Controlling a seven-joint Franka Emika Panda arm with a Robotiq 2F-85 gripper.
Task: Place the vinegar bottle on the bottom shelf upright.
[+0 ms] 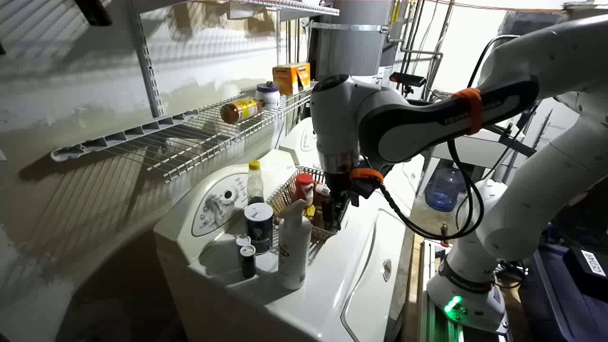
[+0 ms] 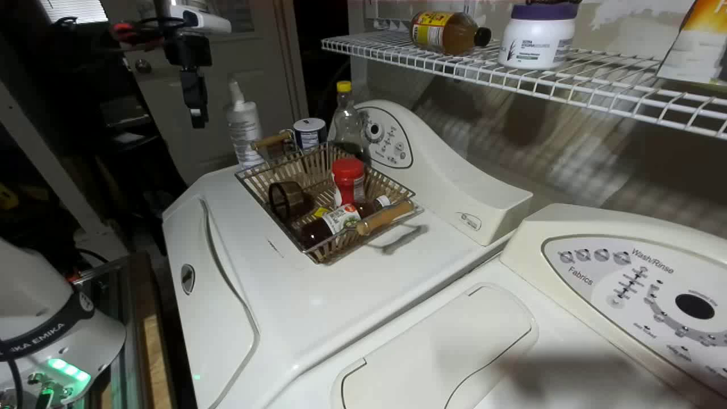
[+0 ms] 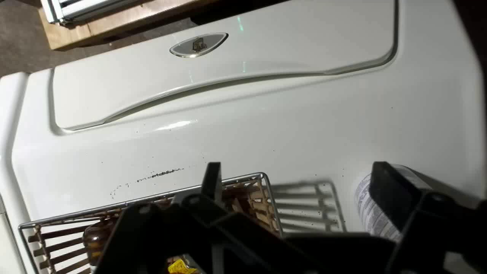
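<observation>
Your vinegar bottle [image 2: 447, 33] lies on its side on the bottom shelf [image 2: 539, 86], cap pointing at the white jar with the purple lid [image 2: 537, 40] just beside it. The step now looks like a reach, then a grip and a turn to stand it up.

Come in from the shelf's open front and close across the middle of the body. Lift only enough to free it from the wires, and ease it away from the jar before you swing the cap up; there is a higher shelf [image 1: 292, 4] above. The liquid will probably run toward the base, so turn slowly. Let go only when the base sits flat across several wires, or it may rock.

Your pincer [image 3: 298, 171] is wide, nothing between its jaws, over the counter [image 2: 352, 287] and well apart from the shelf. Raise it before you travel: the basket [image 2: 332, 250] and spray bottle [image 2: 244, 130] are near. Leave the clear bottle with the yellow cap [image 2: 346, 122] where it stands. The wrist view shows no shelf, so steer by the exterior views first.
</observation>
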